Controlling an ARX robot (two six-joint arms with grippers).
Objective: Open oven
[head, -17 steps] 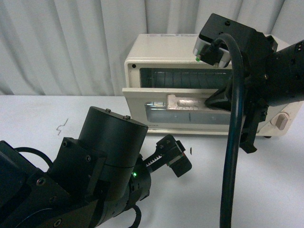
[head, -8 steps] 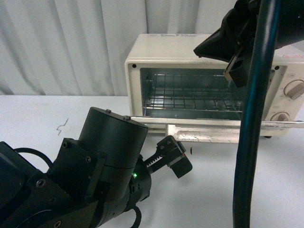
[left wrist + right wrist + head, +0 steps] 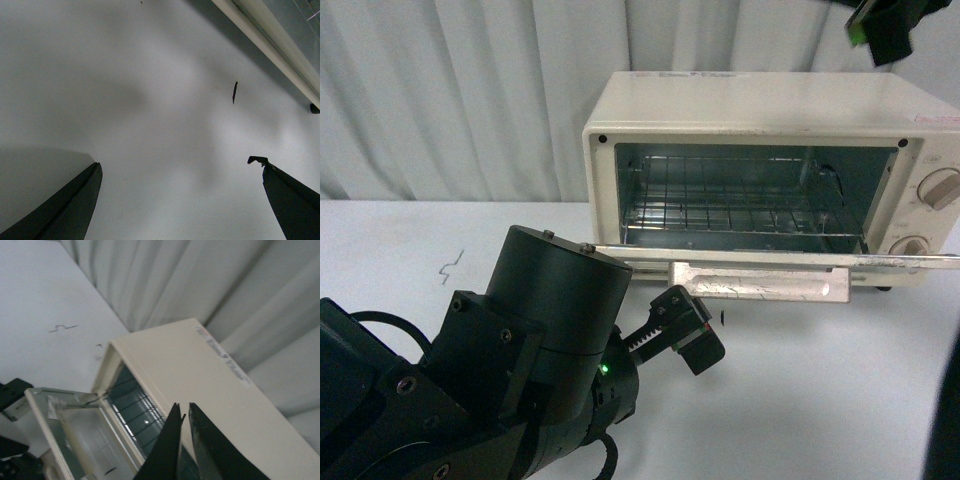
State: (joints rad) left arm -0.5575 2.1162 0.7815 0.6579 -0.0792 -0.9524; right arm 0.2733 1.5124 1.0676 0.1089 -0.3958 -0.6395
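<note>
The cream-white oven (image 3: 760,110) stands at the back right of the white table. Its glass door (image 3: 770,258) lies folded down flat, the beige bar handle (image 3: 760,281) at its front edge. The wire rack (image 3: 735,212) shows inside. Two beige knobs (image 3: 942,188) sit on its right side. My left gripper (image 3: 682,322) is open and empty, low over the table in front of the door's left end. My right gripper (image 3: 183,412) is shut and empty, raised high above the oven (image 3: 200,375); only a part of that arm (image 3: 885,22) shows at the top right of the front view.
The white table (image 3: 410,250) carries a small squiggly mark (image 3: 450,267) at the left and a small dark speck (image 3: 234,92) near the door. Grey curtains (image 3: 470,90) hang behind. My left arm's dark body (image 3: 500,380) fills the lower left.
The oven door has dropped from partly open to fully flat. My right arm has lifted away from the door, up and out toward the top right. The left arm has not moved.
</note>
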